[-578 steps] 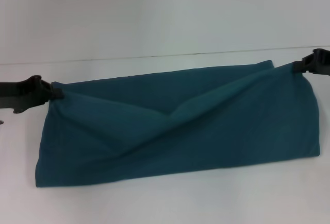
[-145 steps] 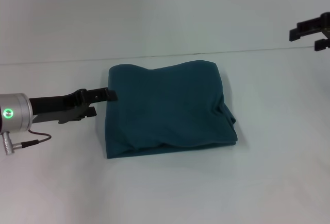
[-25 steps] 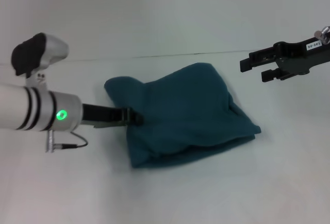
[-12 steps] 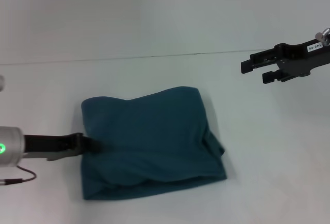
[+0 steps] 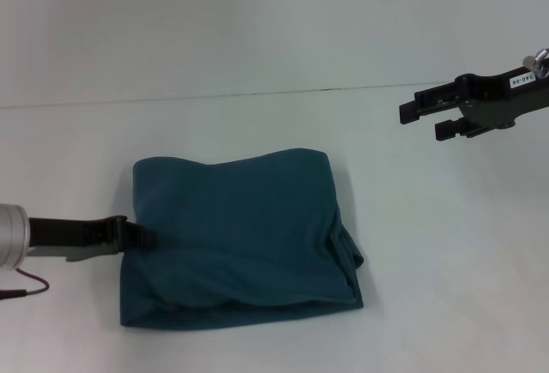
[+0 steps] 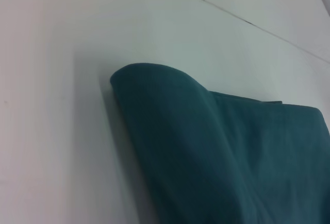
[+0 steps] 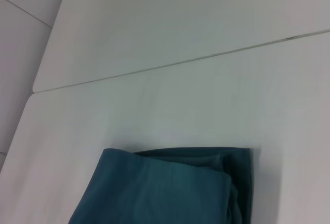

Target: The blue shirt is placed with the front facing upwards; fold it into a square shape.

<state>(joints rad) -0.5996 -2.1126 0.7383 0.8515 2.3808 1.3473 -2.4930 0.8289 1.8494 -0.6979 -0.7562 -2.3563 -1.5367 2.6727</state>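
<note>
Only head view shows claws: left claw (image 5: 141, 237) pinching blue shirt (image 5: 240, 240) edge; right claw (image 5: 422, 116) spread.

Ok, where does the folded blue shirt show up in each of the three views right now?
Head view: the blue shirt lies low and left of centre, with the left tool at its edge.
Left wrist view: the blue shirt fills the lower right, its rounded fold toward the middle.
Right wrist view: the blue shirt sits along the bottom edge.
Shared landmark: the dark seam line across the white surface beyond the shirt.
</note>
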